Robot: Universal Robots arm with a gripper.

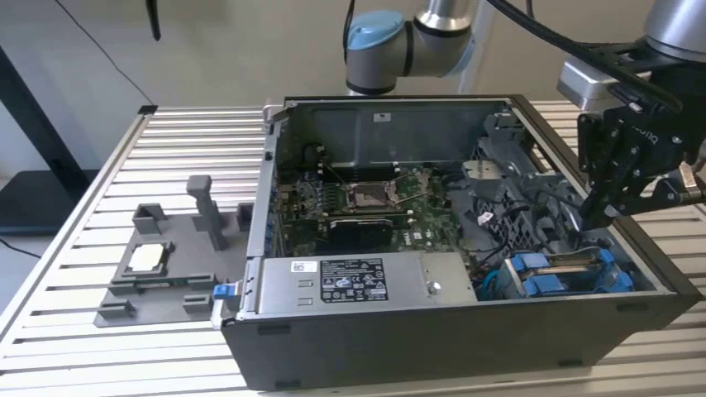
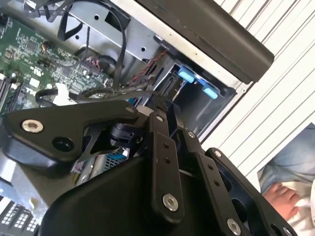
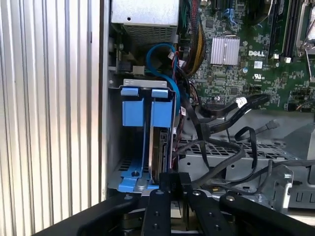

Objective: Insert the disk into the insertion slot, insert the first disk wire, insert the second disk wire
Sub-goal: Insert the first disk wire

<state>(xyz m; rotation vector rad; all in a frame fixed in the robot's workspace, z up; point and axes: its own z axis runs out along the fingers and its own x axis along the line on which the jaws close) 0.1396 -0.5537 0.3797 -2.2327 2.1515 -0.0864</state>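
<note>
Lower right in the exterior view, inside the open PC case (image 1: pixel 441 351) on the slatted tabletop (image 1: pixel 78 248), the disk (image 1: pixel 568 266) sits edge-up in the insertion slot (image 1: pixel 517 281), w/ blue tabs showing. End effector (image 1: pixel 596 217) hangs just above it at right of frame, clenched. Black cables (image 3: pixel 221 147) lie beside the slot, mid-frame in the first wrist view. A person's hand (image 2: pixel 283 194) shows lower right in the second wrist view.

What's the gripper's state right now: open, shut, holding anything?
Gripper: looks shut, tips together beside the insertion slot; whether it pinches anything cannot be told.
</note>
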